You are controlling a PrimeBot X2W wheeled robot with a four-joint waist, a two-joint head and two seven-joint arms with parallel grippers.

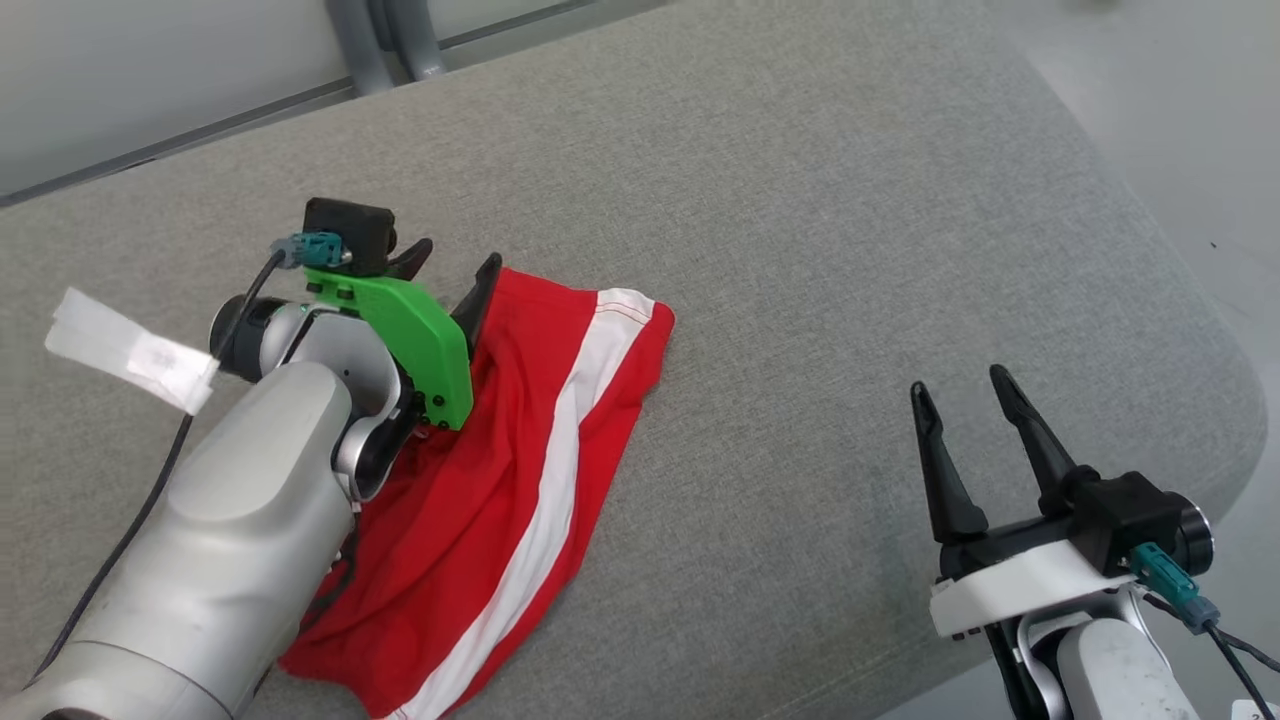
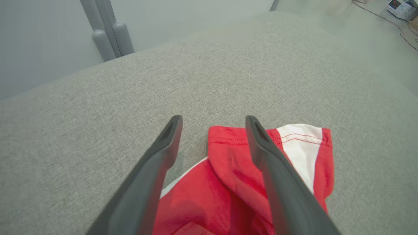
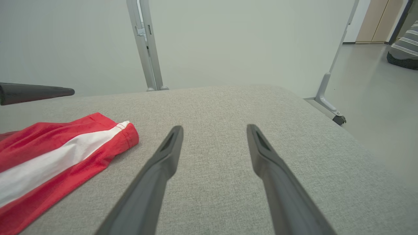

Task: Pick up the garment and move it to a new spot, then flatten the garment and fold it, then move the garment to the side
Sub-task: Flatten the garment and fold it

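Note:
The garment (image 1: pixel 520 470) is red with a white stripe and lies rumpled on the grey cushioned surface (image 1: pixel 800 250), left of centre. My left gripper (image 1: pixel 455 265) hovers over its far left corner with the jaws open and nothing between them. In the left wrist view the folded hem of the garment (image 2: pixel 228 147) lies under and between the open fingers (image 2: pixel 163 153) of the left gripper (image 2: pixel 214 120). My right gripper (image 1: pixel 960 385) stands open at the lower right, well clear of the cloth; its wrist view shows the right gripper (image 3: pixel 214 129) above bare fabric and the garment (image 3: pixel 58 153) off to the left.
The cushion's rounded right edge (image 1: pixel 1230 400) drops to a pale floor. A grey metal post (image 3: pixel 145 45) stands behind the far edge against a pale wall. A white tag (image 1: pixel 130 350) hangs from the left arm's cable. A tip of the left gripper's finger (image 3: pixel 36 92) shows in the right wrist view.

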